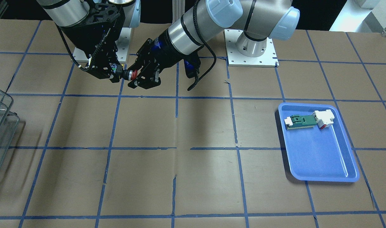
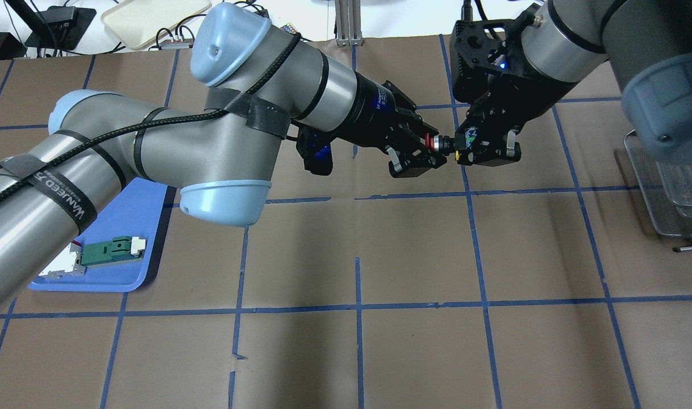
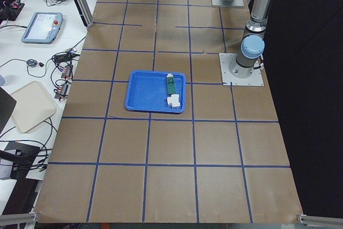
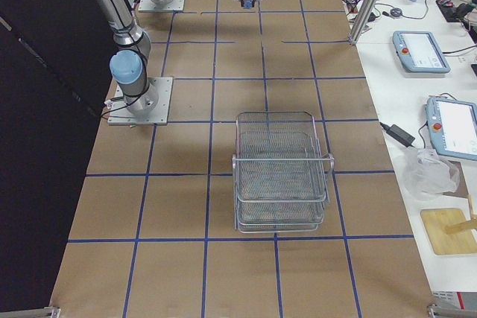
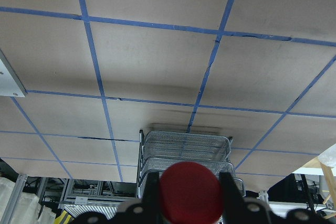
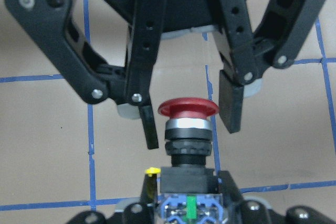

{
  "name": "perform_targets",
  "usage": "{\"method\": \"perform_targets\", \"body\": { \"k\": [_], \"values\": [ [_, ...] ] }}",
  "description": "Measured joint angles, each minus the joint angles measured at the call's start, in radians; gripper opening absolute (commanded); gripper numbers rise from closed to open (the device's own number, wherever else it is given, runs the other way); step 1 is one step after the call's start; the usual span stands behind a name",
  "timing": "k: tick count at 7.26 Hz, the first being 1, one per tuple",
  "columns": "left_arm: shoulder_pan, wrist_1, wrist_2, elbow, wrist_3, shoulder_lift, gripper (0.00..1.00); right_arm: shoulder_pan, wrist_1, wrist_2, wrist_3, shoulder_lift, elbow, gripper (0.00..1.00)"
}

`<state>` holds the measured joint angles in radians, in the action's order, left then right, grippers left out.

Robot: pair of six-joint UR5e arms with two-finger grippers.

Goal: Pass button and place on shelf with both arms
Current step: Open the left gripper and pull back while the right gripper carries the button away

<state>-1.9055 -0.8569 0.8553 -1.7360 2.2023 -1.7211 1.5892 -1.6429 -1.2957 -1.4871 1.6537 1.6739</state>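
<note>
The button (image 2: 440,143), with its red head and black collar, hangs in mid-air above the table between the two grippers. My right gripper (image 2: 463,149) is shut on its dark rear block (image 6: 188,205). The red head (image 6: 188,108) points at my left gripper (image 2: 430,151), which is open. Its two fingers (image 6: 231,100) stand on either side of the head with a small gap on each side. In the left wrist view the head (image 5: 189,191) fills the space between the fingers. The wire-mesh shelf (image 4: 279,169) stands on the table's right end, away from both arms.
A blue plastic tray (image 1: 319,158) on the robot's left side holds a green-and-white flat part (image 1: 300,121) and a white block with a red tab (image 1: 324,118). The shelf's edge shows in the overhead view (image 2: 664,187). The brown table has blue tape lines.
</note>
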Motion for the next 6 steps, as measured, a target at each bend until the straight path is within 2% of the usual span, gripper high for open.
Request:
{"method": "perform_targets", "body": {
  "k": [3,6],
  "values": [
    [0.004,-0.002,0.013,0.007,0.023,0.013,0.91,0.0,0.001,-0.01,-0.004,0.002,-0.002,0.0],
    [0.095,-0.039,0.173,-0.007,-0.266,0.019,0.94,-0.071,0.002,-0.09,-0.062,-0.003,-0.025,0.0]
  ]
}}
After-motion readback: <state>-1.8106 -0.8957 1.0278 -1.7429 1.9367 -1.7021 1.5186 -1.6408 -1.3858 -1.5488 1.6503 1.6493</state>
